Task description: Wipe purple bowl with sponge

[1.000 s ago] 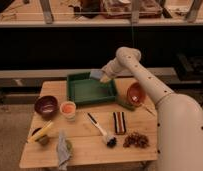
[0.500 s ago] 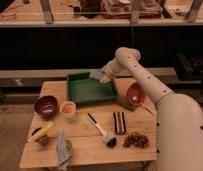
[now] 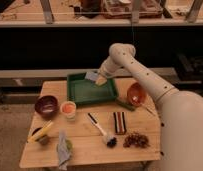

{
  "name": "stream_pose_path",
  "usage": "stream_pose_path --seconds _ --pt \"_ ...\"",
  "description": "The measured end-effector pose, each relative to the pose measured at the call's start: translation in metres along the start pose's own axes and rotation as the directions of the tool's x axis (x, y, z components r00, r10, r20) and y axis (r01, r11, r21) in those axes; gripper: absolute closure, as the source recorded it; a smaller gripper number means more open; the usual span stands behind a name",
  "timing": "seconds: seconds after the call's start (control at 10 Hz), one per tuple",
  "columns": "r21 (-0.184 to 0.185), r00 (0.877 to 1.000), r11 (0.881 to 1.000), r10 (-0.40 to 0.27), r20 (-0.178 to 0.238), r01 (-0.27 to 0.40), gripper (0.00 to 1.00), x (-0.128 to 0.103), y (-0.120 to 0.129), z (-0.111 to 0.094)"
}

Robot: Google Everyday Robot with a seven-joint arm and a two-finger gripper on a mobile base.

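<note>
The purple bowl (image 3: 46,106) sits at the left side of the wooden table (image 3: 90,150), dark maroon with a browner inside. My gripper (image 3: 98,79) hangs over the back edge of the green tray (image 3: 90,92), far to the right of and behind the bowl. It is shut on the sponge (image 3: 91,76), a small grey-blue block that sticks out to the left of the fingers, lifted off the tray floor.
A white cup (image 3: 68,109) with an orange inside stands right of the purple bowl. An orange-red bowl (image 3: 136,93) is right of the tray. Nearer the front lie a brush (image 3: 99,128), a striped block (image 3: 119,122), a dark cluster (image 3: 136,140), a grey-blue rag (image 3: 62,148) and a yellow piece (image 3: 41,132).
The gripper with the sponge has drifted slightly to the left over the tray's back edge. Nothing on the table has moved.
</note>
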Motion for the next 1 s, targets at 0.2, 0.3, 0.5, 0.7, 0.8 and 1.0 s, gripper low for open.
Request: stream_pose_path --seconds 0.2,0.3,0.5,0.7,0.8,1.0 --pt "0.009 1.000 1.000 0.027 -0.002 -0.027 0.97 0.001 -0.005 -0.005" --pt "0.010 1.000 1.000 0.023 -0.002 -0.023 0.97 0.004 -0.006 -0.004" --pt "-0.005 0.995 0.996 0.094 0.043 -0.094 0.97 0.003 -0.003 0.004" --pt "-0.042 0.979 0.984 0.176 0.103 -0.172 0.97 0.018 -0.010 0.031" --pt "-0.059 0.971 0.979 0.202 0.130 -0.196 0.97 0.027 -0.015 0.045" --pt "-0.086 0.956 0.967 0.252 0.151 -0.242 0.97 0.062 -0.025 0.081"
